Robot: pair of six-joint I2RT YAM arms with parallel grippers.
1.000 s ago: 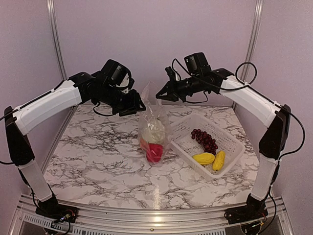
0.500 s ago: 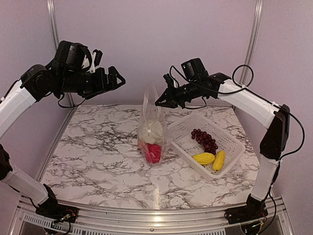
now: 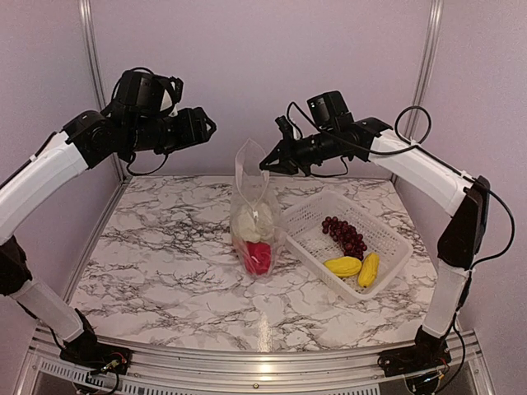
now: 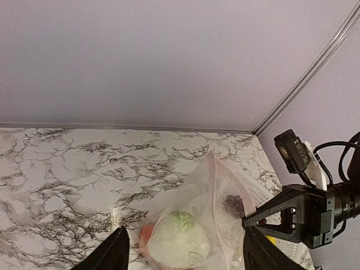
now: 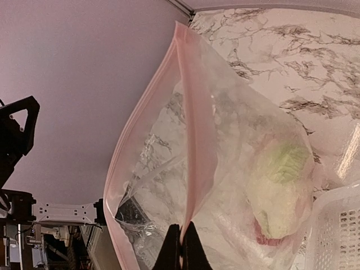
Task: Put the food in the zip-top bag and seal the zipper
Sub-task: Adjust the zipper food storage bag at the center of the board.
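- The right pincer, shut tight on the pink zipper, holds the clear bag up by its top edge while the bag's base rests on the marble bench; the left pincer, jaws well apart and holding nothing, hangs high to the bag's left, well apart from it
- Inside the bag lie the cauliflower and a red piece; the grapes and two yellow pieces wait in the white basket just beside it
- To my eye the job now is loading the rest; the free pincer should take one piece at a time from the basket, come in over the gaping mouth and let go low, without tugging the strip out of the other pincer's grip; sealing comes last
- Hard to tell whether one lip of the mouth or both is pinched; an orange tint low in the bag may be the orange fruit, but crinkled plastic blurs it; each wrist camera shows its own fingertips at the frame's edge
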